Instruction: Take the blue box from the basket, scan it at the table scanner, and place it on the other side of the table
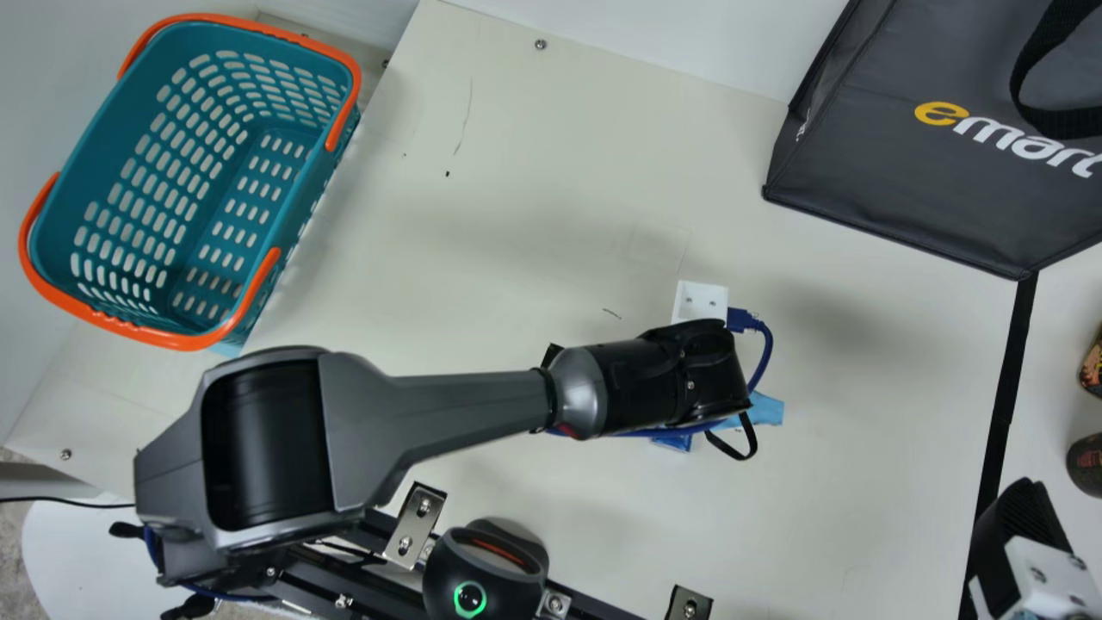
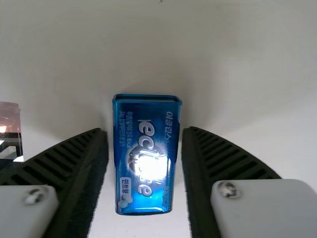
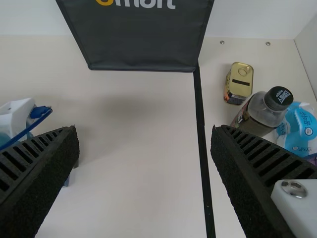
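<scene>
The left jaws are part open, just wider than the blue box (image 2: 147, 166). One finger (image 2: 74, 158) is on each long side of it in the left wrist view, with a thin gap by each. So the jaws do not seem to grip it. The box seems to lie flat on the counter (image 1: 534, 215), face up, but I cannot tell how far under the tips it is.

Its long way runs out from the wrist, between the fingers. Its short way goes across from finger to finger. That looks like a good fit: the jaws need to go down to it and then squeeze the thin way. If they shut too high, they could miss it or slip off.

The box is on the basket side of the black stripe (image 1: 1003, 413). The scanner (image 1: 486, 573) is on that same side, and so is the basket (image 1: 312, 185). I can't tell if the scan is done, but the box must end up past the stripe, where the cola-dark bottle (image 3: 260, 114) and small can (image 3: 238, 83) are.

The left arm (image 1: 469, 409) is much nearer. The right jaws are by the stripe, wide open, with nothing in them.
</scene>
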